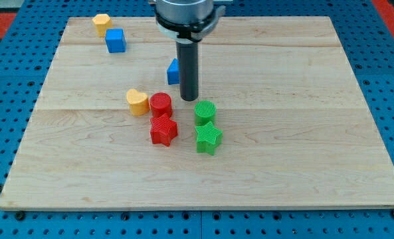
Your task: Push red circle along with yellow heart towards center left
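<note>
The red circle [161, 104] stands near the board's middle, touching the yellow heart [137, 101] on its left. My tip [189, 99] rests on the board just right of the red circle, with a small gap between them, and up-left of the green circle [205, 111]. The rod rises straight to the view's top.
A red star [163, 130] sits just below the red circle. A green star [208, 138] lies below the green circle. A blue block [174, 71] is partly hidden behind the rod. A blue cube [115, 40] and a yellow block [101, 24] sit at top left on the wooden board [303, 133].
</note>
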